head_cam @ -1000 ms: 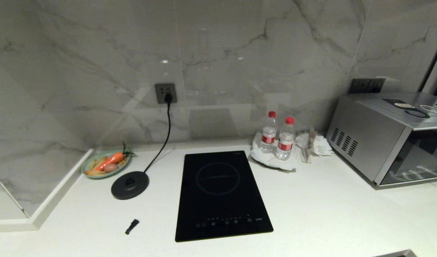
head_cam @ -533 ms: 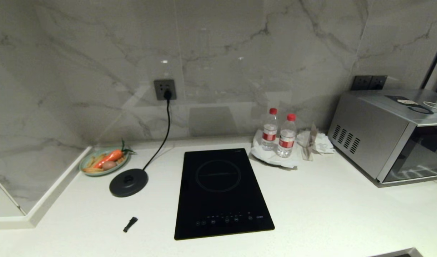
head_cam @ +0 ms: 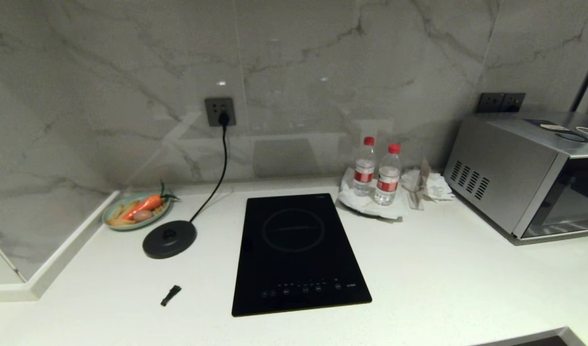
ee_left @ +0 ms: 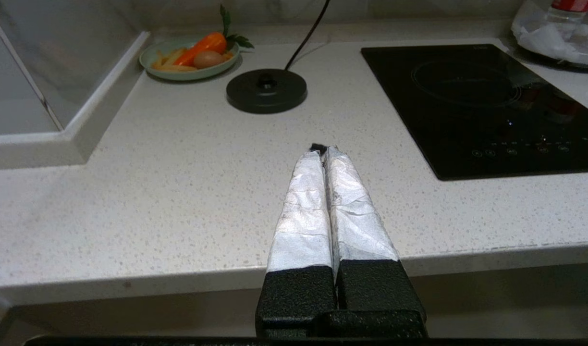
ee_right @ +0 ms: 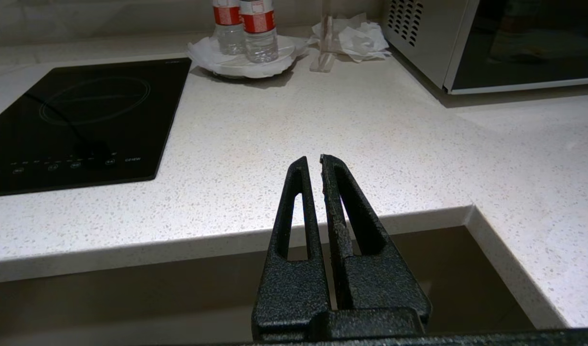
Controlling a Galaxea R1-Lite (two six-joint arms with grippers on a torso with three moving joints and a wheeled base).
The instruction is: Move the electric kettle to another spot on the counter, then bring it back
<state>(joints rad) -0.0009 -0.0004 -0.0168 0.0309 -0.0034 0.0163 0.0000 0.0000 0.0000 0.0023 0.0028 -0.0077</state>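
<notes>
A: Counter (head_cam: 447, 274) first; white speckled stone, with a black glass hob (head_cam: 299, 252) set in the middle of it.

B: And the electric kettle?

A: It shows in none of the 3 views; only its round black base disc (head_cam: 169, 239) sits on the counter, left of the hob, its cord (head_cam: 220, 166) running up to a wall socket (head_cam: 220, 111).

B: What lies near the disc?

A: A green plate (head_cam: 112, 215) holding a carrot (head_cam: 141, 206) just behind it to the left; a small black object (head_cam: 170, 295) lies well in front of the disc, too small to identify.

B: Right side?

A: 2 water bottles (head_cam: 376, 173) with red caps stand side by side on a white plate behind the hob's right corner; crumpled paper (head_cam: 431, 187) is beside them; a silver microwave (head_cam: 524, 175) sits at the far right.

B: The pincers?

A: Left pincer (ee_left: 319, 150), foil-wrapped, hangs at the counter's front edge, pointing toward the disc; its fingers are pressed together on nothing. Right pincer (ee_right: 312, 162), bare black, hangs at the front edge right of the hob; fingers nearly meeting, only a thin slit between the tips, holding nothing.
</notes>
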